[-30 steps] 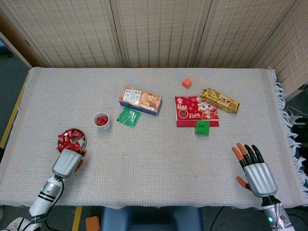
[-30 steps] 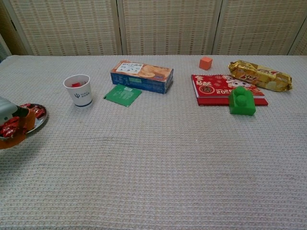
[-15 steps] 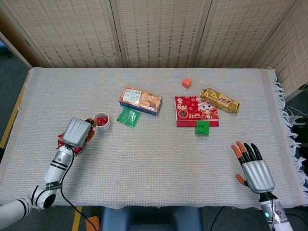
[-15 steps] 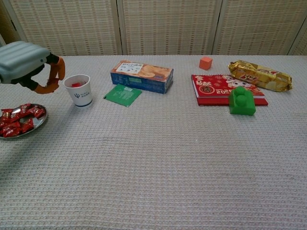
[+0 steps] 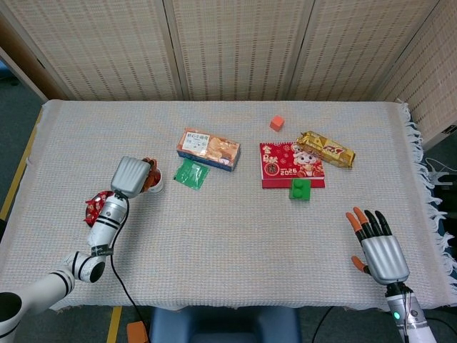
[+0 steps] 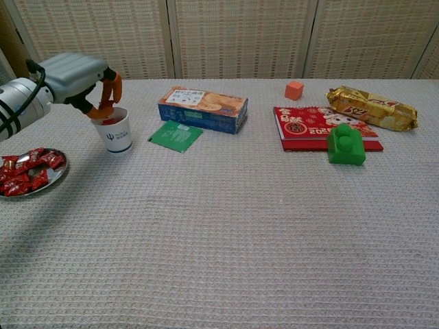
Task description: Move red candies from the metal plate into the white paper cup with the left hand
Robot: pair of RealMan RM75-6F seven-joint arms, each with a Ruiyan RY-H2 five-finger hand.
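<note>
The white paper cup [image 6: 115, 132] stands left of centre with red candy inside. My left hand [image 6: 81, 77] hovers over its rim, fingers curled downward and pinching a small red candy [image 6: 103, 112] at the cup's mouth. In the head view the left hand [image 5: 133, 176] covers most of the cup [image 5: 155, 185]. The metal plate [image 6: 48, 180] with several red candies [image 6: 20, 175] lies at the left table edge, partly hidden by my forearm in the head view. My right hand [image 5: 378, 249] hovers near the front right corner, fingers spread, holding nothing.
Right of the cup lie a green packet [image 6: 176, 135] and a blue-orange biscuit box [image 6: 203, 107]. Further right are a red calendar [image 6: 312, 127] with a green block [image 6: 345, 144] in front of it, a gold snack bag [image 6: 371, 107] and a small orange cube [image 6: 294, 90].
My left hand lifted from the plate, swung right and now sits over the cup's mouth with its fingers still pinched. The right hand has barely moved.
</note>
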